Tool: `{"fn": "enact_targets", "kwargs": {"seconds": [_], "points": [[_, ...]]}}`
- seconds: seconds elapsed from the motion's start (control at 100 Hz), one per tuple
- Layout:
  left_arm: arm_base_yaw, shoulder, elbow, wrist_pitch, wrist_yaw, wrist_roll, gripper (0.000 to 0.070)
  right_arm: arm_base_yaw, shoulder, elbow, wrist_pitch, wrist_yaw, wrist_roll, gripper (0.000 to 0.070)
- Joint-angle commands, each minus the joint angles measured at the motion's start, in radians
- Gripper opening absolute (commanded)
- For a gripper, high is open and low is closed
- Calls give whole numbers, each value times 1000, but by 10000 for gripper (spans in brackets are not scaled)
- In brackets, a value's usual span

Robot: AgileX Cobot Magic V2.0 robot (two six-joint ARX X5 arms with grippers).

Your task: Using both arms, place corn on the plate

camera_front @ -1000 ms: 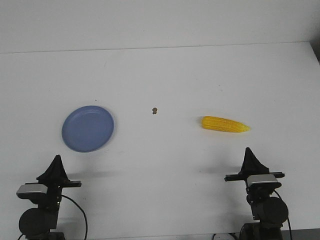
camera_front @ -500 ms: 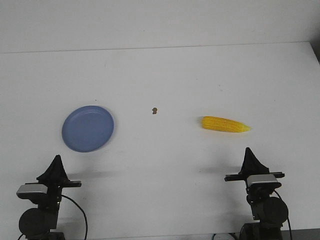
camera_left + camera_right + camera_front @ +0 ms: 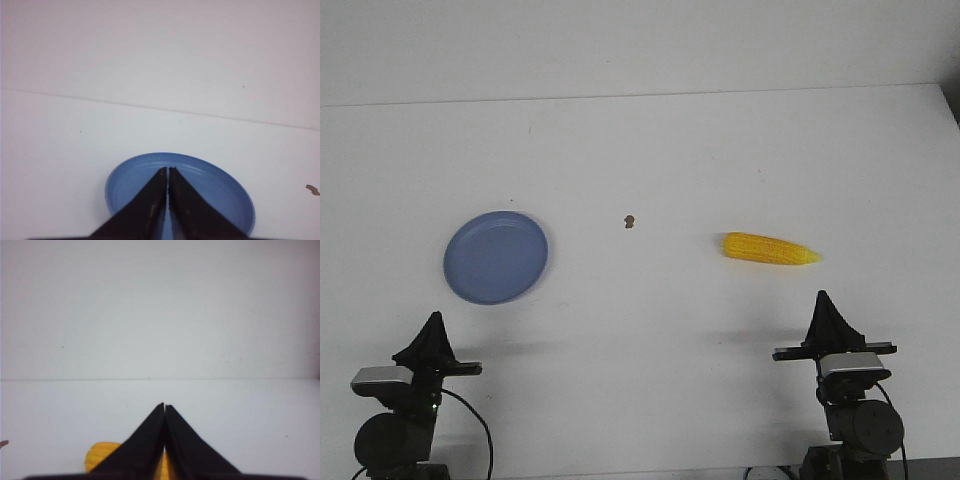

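The yellow corn [image 3: 770,248] lies on the white table at the right, its pointed end to the right. The periwinkle-blue plate [image 3: 496,257] lies at the left, nothing on it. My left gripper [image 3: 436,318] is shut and empty, near the front edge, short of the plate; in the left wrist view its tips [image 3: 165,169] stand before the plate [image 3: 220,185]. My right gripper [image 3: 822,298] is shut and empty, a little nearer than the corn. In the right wrist view its tips [image 3: 164,405] hide most of the corn [image 3: 101,454].
A tiny brown speck [image 3: 630,221] lies between plate and corn; it also shows in the left wrist view [image 3: 312,189]. The table's far edge [image 3: 640,96] meets a white wall. Both arm bases sit at the front edge.
The right arm has risen slightly. The left arm has hardly moved. Corn and plate have not moved.
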Motion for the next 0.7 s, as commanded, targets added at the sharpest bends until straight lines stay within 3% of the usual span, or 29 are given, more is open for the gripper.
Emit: {"fn": "enact_targets", "kwargs": {"seconds": [0.0, 0.39, 0.56, 0.69], "points": [[0, 10, 71, -27, 1, -6, 13, 0, 3, 74, -39, 1, 0, 0], [0, 409, 586, -492, -1, -31, 13, 0, 346, 607, -613, 1, -10, 0], [0, 571, 755, -594, 1, -31, 13, 0, 534, 812, -835, 0, -9, 0], [0, 655, 822, -672, 26, -28, 13, 0, 633, 904, -918, 0, -9, 0]]}}
